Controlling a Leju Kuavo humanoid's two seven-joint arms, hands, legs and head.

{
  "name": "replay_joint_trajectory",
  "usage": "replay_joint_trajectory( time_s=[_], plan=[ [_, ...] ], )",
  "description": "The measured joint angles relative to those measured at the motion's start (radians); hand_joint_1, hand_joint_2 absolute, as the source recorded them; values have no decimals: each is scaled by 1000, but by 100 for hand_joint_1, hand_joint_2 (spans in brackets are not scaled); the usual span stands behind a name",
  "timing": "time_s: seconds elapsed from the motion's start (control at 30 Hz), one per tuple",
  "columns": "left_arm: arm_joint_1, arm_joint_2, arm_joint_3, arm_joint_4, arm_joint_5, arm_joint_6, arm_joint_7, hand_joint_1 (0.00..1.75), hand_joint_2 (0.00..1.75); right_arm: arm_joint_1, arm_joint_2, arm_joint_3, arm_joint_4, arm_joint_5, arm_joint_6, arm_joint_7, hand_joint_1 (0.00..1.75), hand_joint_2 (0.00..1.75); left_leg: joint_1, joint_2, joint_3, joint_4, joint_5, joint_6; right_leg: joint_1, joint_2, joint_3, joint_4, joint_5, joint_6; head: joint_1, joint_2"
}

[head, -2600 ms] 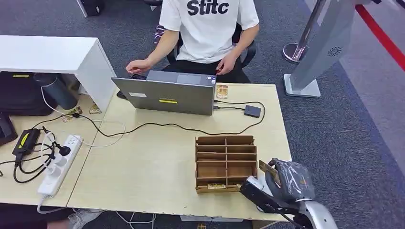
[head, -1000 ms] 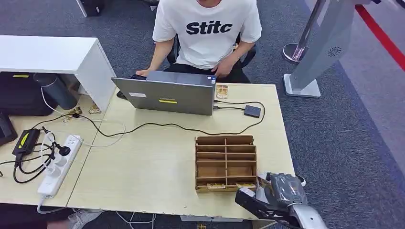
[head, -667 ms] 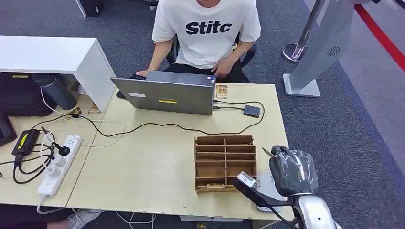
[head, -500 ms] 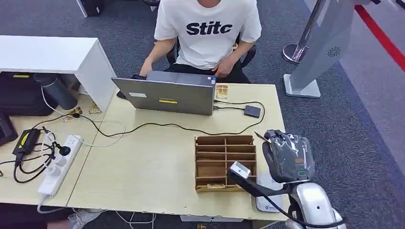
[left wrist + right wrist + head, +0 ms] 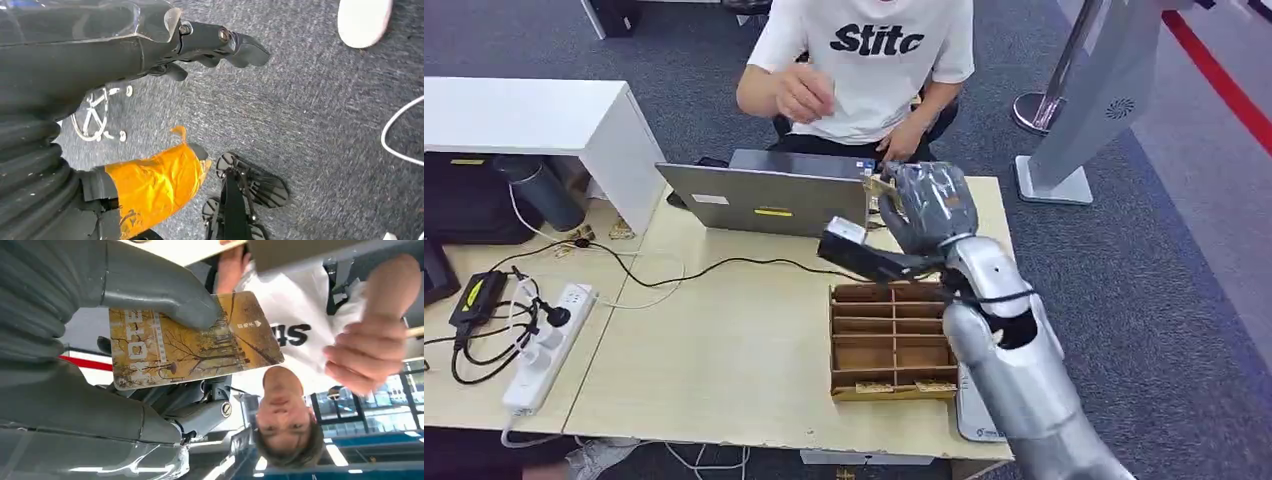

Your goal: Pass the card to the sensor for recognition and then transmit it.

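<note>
A grey laptop [image 5: 769, 203] stands open at the far edge of the wooden table [image 5: 724, 350], with a black cable [image 5: 724, 266] trailing from it toward the white power strip [image 5: 549, 345] on the left. Near the right edge sits a brown cardboard organizer [image 5: 889, 345] divided into compartments. Beyond the table a person in a white T-shirt [image 5: 874, 55] sits with one hand [image 5: 804, 95] raised, and a white cabinet [image 5: 534, 120] stands at far left.

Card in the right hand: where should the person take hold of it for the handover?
By the free far end of the card, from the person's side. The right hand pins the other end under its thumb, so that end sticks out clear toward the person's hand.
</note>
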State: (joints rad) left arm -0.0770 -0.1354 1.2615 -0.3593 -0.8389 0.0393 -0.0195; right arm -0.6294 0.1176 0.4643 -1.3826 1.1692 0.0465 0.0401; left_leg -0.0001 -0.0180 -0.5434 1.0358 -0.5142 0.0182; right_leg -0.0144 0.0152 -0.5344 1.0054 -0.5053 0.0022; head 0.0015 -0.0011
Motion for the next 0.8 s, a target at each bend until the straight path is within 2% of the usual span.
replay_joint_trajectory(
  time_s=[0.1, 0.27, 0.3, 0.33, 0.37, 0.4, 0.57, 0.8],
  plan=[
    [0, 6, -13, 17, -16, -10, -3, 0, 175, -129, 52, -4, 225, 5, -47, 20, 175, 175, 1, -2, 0, 0, 0, 0, 0, -1, 0, 0, 0, 0, 0, 0],
    [0, 8, -19, 32, -20, -8, -1, 0, 175, -180, 88, -18, 415, 17, -93, 14, 175, 175, 1, -3, -2, 0, 0, 0, 0, -2, 0, 0, 0, 0, 0, 0],
    [0, 8, -19, 34, -22, -6, 2, 0, 175, -180, 91, -20, 433, 21, -100, 8, 138, 175, 0, -3, -2, 0, 0, 1, 0, -2, 0, -1, 0, 0, 0, 0],
    [1, 8, -19, 34, -23, -5, 6, 0, 175, -180, 95, -22, 446, 24, -103, 5, 35, 175, 0, -3, -2, 0, 0, 1, 0, -2, 0, -1, 0, 0, 0, 0],
    [1, 8, -19, 35, -24, -3, 7, 0, 175, -180, 98, -25, 456, 25, -106, 0, 35, 175, 0, -3, -2, 0, -1, 1, 0, -2, 0, -1, 0, 0, 0, 0],
    [0, 8, -20, 35, -25, -3, 7, 0, 175, -180, 101, -26, 464, 26, -106, -3, 0, 175, 0, -3, -2, 0, -1, 1, 0, -2, 0, -1, 0, 0, 0, 0],
    [1, 9, -20, 35, -32, -3, 6, 0, 175, -179, 113, -28, 478, 36, -101, -37, 0, 175, 0, -2, -2, 0, -1, 1, 0, -2, -1, -1, 0, 0, 0, 0],
    [1, 9, -20, 35, -34, -3, 6, 0, 175, -176, 122, -29, 478, 35, -97, -51, 0, 175, 0, -2, -2, 0, -1, 1, 0, -2, -1, -1, 0, 0, 0, 0]
  ],
)
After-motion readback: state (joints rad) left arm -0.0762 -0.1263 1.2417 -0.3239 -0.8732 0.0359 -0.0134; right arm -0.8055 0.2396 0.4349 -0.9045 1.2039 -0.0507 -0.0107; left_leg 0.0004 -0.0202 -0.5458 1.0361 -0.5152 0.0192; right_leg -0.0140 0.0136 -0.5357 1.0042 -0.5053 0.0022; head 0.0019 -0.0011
